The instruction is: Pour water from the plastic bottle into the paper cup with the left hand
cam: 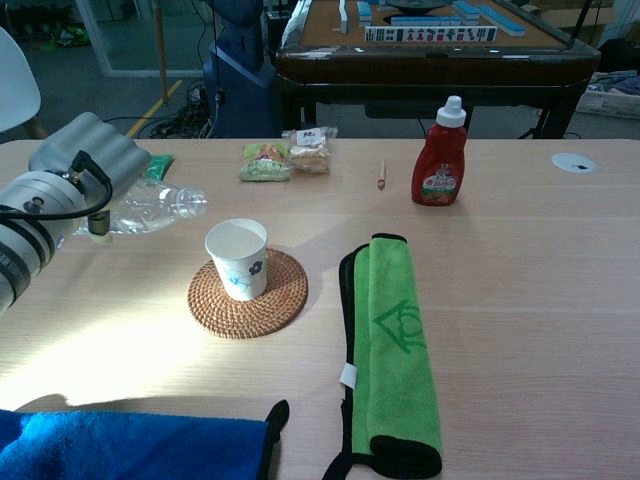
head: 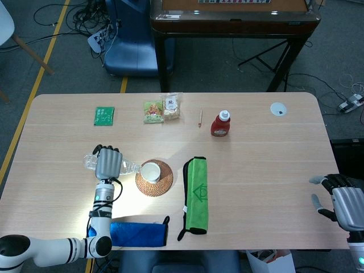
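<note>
Currently the left robot hand [cam: 85, 160] grips the tilted plastic bottle [cam: 150, 208] short of the paper cup [cam: 237, 259]; water could spill onto the tabletop [cam: 520, 260].

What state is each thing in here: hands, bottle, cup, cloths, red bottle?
Left hand: grips the bottle.
Bottle: tipped near level, neck toward the cup, short of its rim.
Cup: upright on the coaster.
Right hand: off the table's right edge, fingers apart, holding nothing.
Green cloth: folded flat.
Blue cloth: folded at the near edge.
Red bottle: upright, capped.
</note>
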Motion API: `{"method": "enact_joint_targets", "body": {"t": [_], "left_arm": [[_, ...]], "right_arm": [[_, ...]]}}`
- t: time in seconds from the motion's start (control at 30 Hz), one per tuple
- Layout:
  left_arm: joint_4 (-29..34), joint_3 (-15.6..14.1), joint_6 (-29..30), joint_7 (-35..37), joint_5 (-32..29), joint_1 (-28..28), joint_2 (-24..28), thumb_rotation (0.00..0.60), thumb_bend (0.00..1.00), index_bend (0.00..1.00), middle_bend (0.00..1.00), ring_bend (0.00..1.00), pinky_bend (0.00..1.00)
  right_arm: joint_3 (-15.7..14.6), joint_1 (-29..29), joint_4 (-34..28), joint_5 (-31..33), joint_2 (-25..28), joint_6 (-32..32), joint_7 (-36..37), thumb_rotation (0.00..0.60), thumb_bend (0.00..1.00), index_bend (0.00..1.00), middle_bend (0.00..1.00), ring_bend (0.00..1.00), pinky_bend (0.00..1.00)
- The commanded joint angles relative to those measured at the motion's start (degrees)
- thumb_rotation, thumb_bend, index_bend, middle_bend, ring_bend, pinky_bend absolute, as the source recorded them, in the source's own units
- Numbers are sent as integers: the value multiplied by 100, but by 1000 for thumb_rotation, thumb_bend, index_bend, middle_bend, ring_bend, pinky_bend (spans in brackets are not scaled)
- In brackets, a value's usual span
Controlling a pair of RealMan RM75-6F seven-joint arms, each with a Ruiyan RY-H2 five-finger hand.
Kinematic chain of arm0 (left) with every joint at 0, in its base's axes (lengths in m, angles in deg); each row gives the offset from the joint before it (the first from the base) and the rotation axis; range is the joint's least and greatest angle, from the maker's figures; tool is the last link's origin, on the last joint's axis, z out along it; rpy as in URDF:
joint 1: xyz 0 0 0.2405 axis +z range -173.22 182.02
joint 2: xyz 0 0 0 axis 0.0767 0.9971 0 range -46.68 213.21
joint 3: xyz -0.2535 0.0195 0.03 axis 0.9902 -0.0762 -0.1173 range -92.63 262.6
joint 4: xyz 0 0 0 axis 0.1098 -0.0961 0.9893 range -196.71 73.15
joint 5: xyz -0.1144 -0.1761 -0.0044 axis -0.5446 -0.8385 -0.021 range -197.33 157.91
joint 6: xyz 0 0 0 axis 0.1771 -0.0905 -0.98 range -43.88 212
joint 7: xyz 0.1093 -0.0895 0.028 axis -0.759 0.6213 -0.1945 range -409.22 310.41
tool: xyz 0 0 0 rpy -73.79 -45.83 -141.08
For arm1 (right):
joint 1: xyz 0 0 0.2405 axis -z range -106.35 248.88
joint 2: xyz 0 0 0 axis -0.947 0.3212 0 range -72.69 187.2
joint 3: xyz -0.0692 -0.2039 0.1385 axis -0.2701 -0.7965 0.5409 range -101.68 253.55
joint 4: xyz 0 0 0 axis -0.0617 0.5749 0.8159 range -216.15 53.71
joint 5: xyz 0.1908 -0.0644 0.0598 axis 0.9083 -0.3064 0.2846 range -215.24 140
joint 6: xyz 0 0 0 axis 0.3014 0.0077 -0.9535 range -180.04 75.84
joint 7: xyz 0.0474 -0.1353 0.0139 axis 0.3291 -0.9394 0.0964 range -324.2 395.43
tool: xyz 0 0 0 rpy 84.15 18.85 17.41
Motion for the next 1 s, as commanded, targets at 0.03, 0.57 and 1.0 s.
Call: {"method": "enact_joint_targets", "body": {"t": [0.03, 0.57, 1.0], "left_arm": [[-44, 10, 20, -75, -47, -26, -24, 600, 47, 671, 749, 509, 452], [-250, -78, 27, -341, -76, -87, -48, 600, 46, 680, 752, 509, 464], [-212, -82, 106, -601, -80, -186, -160, 600, 47, 681, 755, 509, 464]], "right_arm": [[1, -3, 3, 16, 0, 14, 3, 600, 447, 390, 404, 288, 257], [-6, -18, 4, 21, -3, 47, -6, 600, 447, 391, 405, 288, 257], [-10, -14, 3, 14, 5, 36, 18, 600, 447, 391, 405, 288, 257]]}}
